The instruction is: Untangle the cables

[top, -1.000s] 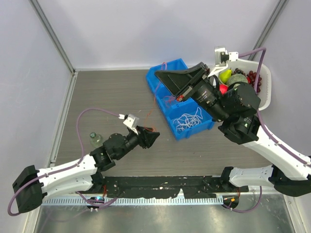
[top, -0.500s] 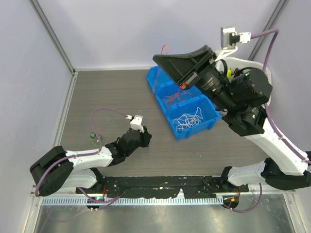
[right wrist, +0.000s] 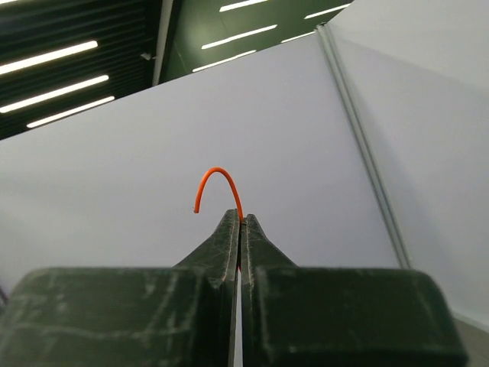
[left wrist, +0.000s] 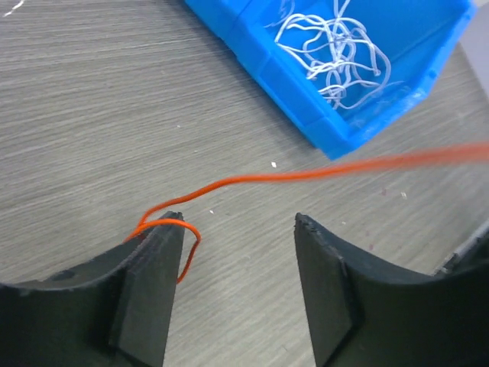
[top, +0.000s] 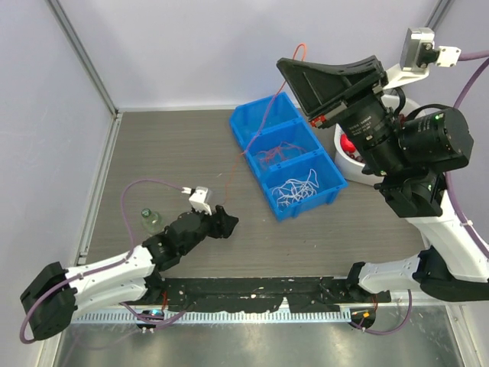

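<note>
The orange-red cable runs from my right gripper, raised high above the blue bin, down to my left gripper low over the table. In the right wrist view the right gripper is shut on the cable, and its curled end sticks out above the tips. In the left wrist view the left gripper is open. The cable is looped over the left fingertip. White cables lie in the bin's near compartment. Reddish cables lie in the middle one.
A white bowl with red fruit stands right of the bin, partly hidden by the right arm. A small clear bottle stands at the left near the left arm. The bin's corner is just ahead of the left gripper.
My right gripper has risen up and to the right with the orange-red cable, drawing it out over the bin. My left gripper has dropped slightly toward the near edge.
</note>
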You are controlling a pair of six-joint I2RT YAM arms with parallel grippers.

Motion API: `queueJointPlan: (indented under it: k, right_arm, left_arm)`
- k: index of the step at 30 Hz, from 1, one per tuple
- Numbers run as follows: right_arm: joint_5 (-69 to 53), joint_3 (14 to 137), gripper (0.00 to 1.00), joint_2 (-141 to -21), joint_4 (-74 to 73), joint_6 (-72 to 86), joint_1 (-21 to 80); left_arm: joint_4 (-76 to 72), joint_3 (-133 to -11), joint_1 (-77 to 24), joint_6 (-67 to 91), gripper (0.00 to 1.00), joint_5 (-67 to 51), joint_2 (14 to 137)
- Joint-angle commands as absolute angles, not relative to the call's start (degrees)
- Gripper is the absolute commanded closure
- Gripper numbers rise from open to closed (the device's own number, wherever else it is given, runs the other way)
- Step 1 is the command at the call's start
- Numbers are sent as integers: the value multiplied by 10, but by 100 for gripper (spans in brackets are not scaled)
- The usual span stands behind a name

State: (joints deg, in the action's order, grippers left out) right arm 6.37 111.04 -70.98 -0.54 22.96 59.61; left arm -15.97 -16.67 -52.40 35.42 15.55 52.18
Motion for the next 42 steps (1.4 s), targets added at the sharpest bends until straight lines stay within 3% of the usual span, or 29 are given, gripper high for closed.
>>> queueJointPlan:
  k: [1,2,3,5,7,11,17,22,36,42]
  right_arm:
    - [114,1109,99,-719,4,165,598]
    - [123,1110,99,-722,4,156,598]
    - [142,1111,99,-725,4,137,599]
    - [162,1116,99,-734,4,114,598]
    - [173,1126,99,-747,4,94,598]
    - [212,1159,99,-772,4,46,597]
    - [253,1203,99,-776,12,-14,598]
    - [259,1235,99,-795,7,-52,598]
    - [324,1234,99,-861,116,-207,575]
    - [305,1273,99,-900,102,-170,508]
  left_arm:
    - [-142,-161,-521,351,32,106,454]
    - [-133,-163,-522,347,22,92,438]
    - [-121,-167,-522,345,20,81,417]
    - [-110,-171,-522,338,5,48,388]
    - [-101,-171,-522,336,0,15,359]
    - [-63,-165,-522,350,0,9,300]
    - [51,-167,-522,381,0,114,214]
    - [66,-176,-522,361,0,99,172]
    - [96,-323,-522,298,0,3,253]
    - [90,-328,-523,300,0,-23,250]
